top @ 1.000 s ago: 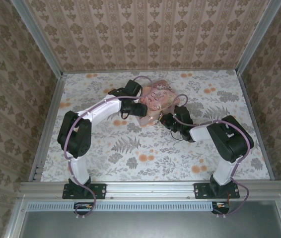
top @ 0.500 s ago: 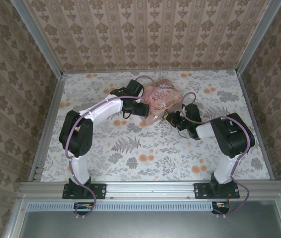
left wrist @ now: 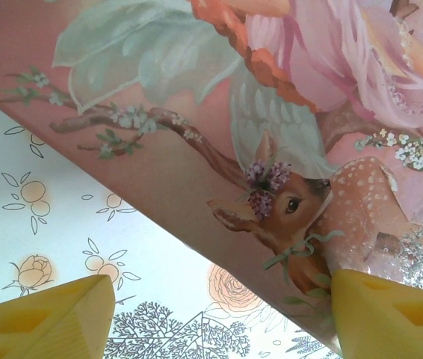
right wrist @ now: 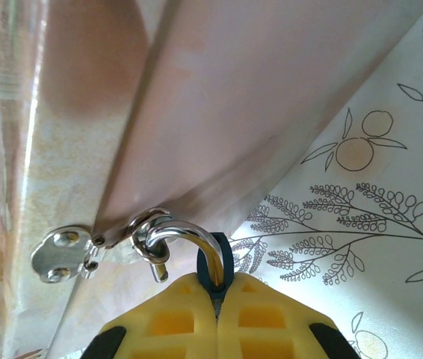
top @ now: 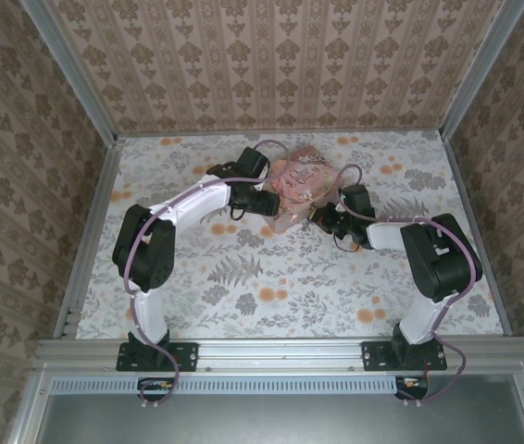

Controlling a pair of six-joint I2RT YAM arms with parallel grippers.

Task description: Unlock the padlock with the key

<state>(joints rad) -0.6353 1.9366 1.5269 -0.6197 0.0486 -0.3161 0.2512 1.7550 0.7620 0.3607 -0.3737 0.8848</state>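
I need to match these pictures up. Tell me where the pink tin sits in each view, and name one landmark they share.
Top external: pink tin at the far middle of the floral table cover.
Left wrist: its illustrated face spans the top and right; cover lower left.
Right wrist: its pink wall upper left, hasp and padlock below; cover right.
Shared landmark: the cover's orange flower print.

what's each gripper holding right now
left gripper: jaws open at the edge of the pink tin, gripping nothing
right gripper: jaws shut on the padlock
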